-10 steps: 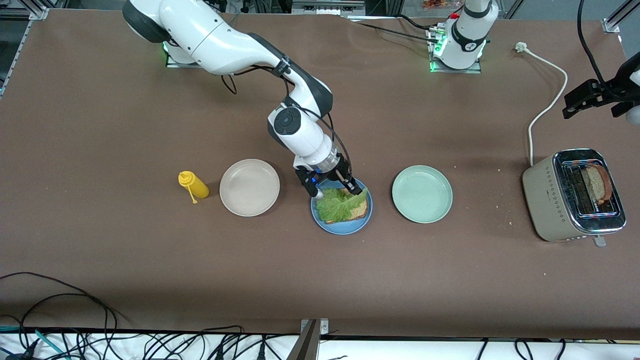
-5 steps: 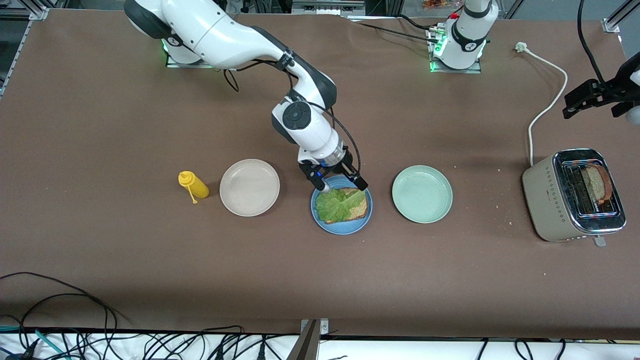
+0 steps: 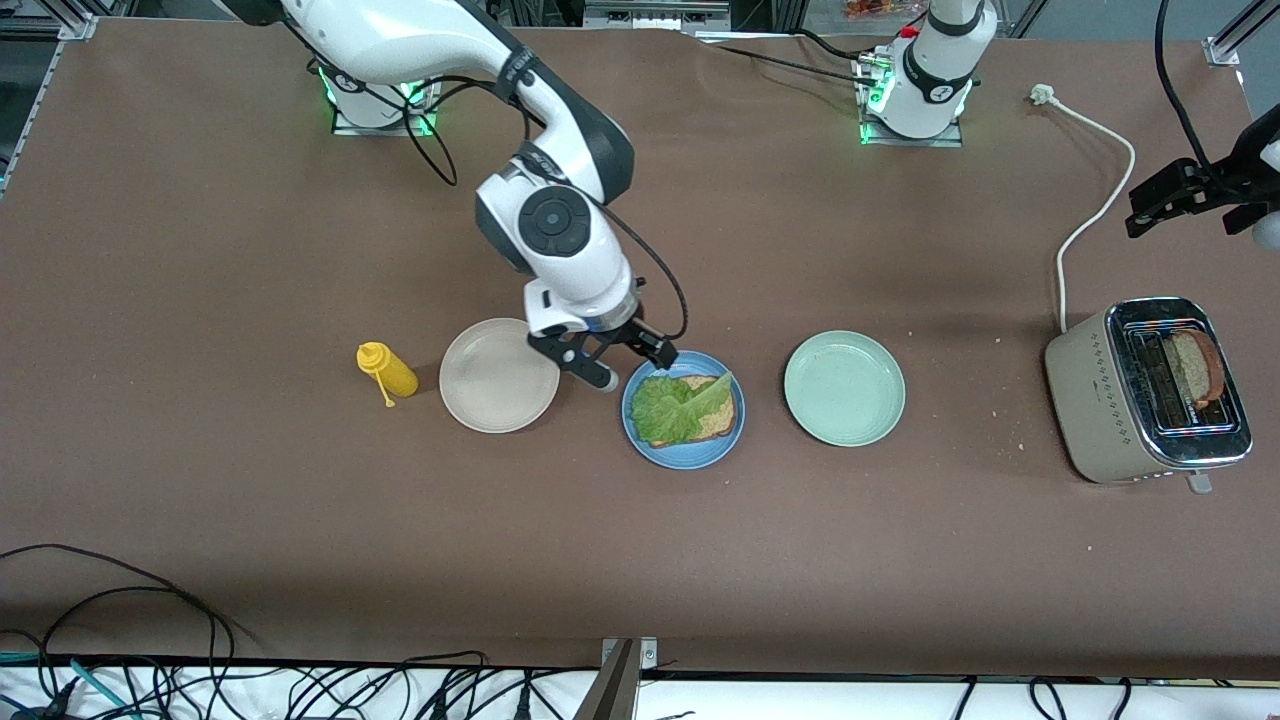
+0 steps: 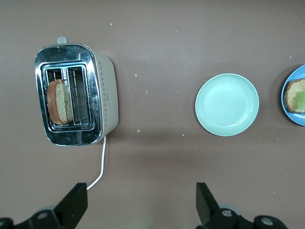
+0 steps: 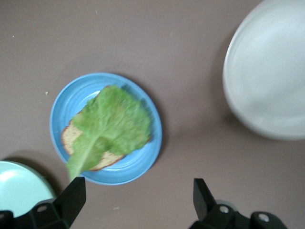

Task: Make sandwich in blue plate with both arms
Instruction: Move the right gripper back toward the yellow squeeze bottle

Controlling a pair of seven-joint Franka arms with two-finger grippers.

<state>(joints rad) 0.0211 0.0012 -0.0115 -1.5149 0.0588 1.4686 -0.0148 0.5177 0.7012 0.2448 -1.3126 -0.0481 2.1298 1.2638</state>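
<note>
The blue plate (image 3: 690,458) (image 5: 136,167) holds one slice of brown bread (image 3: 722,421) (image 5: 71,138) with a ruffled green lettuce leaf (image 3: 675,405) (image 5: 114,119) lying on it. My right gripper (image 3: 635,368) (image 5: 138,200) hangs open and empty over the table, between the blue plate and the beige plate (image 3: 499,375). A second bread slice (image 3: 1197,366) (image 4: 57,101) stands in a slot of the toaster (image 3: 1095,400) (image 4: 107,95). My left gripper (image 3: 1150,210) (image 4: 140,205) waits open and empty, up over the table beside the toaster.
A pale green plate (image 3: 844,388) (image 4: 227,104) lies between the blue plate and the toaster. A yellow squeeze bottle (image 3: 387,371) stands beside the beige plate toward the right arm's end. The toaster's white cable (image 3: 1095,200) runs toward the bases.
My right gripper opened, let the lettuce lie on the bread, rose and swung off the blue plate toward the beige plate. The left arm has not moved.
</note>
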